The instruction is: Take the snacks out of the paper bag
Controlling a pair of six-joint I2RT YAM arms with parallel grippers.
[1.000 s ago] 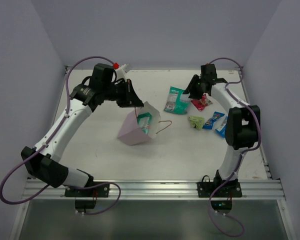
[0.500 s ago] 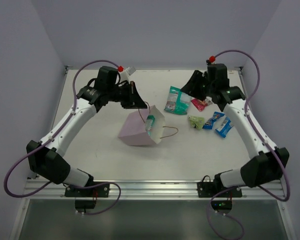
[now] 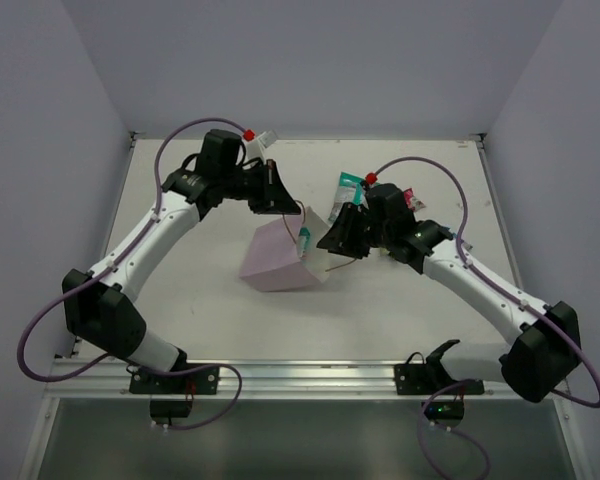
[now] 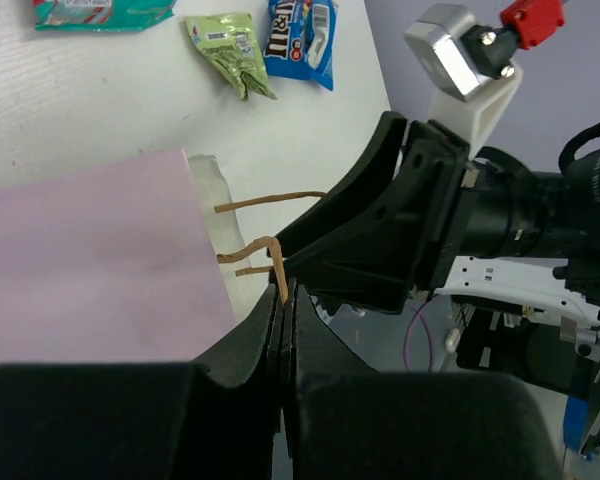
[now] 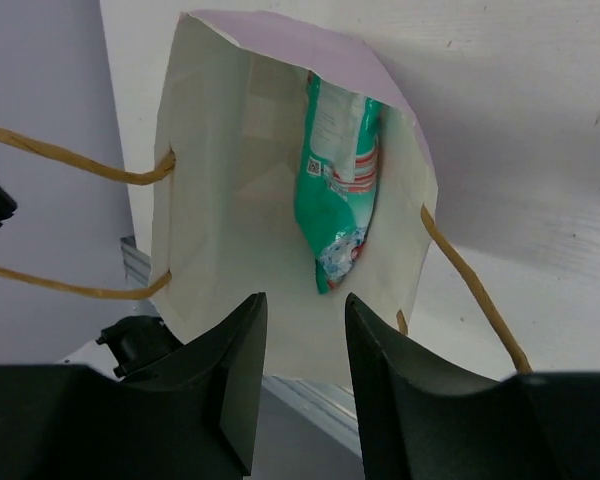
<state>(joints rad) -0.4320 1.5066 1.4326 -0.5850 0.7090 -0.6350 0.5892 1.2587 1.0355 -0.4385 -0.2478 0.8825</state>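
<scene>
Arms seen from above: right gripper has swung from the unloaded snacks to the tilted paper bag. Left wrist: left gripper pinches a handle. Right wrist: fingers apart (empty) at the mouth, one teal packet inside, likely grabbed next.

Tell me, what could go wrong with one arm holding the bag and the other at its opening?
The left gripper pinches only one thin cord handle of the tilted paper bag; the cord could slip or tear and the bag drop.
The right gripper, open, sits at the bag's mouth; its fingers might snag the paper edge and shove it away.
The teal packet lies against the inner wall, so the fingers may pinch paper with it.
</scene>
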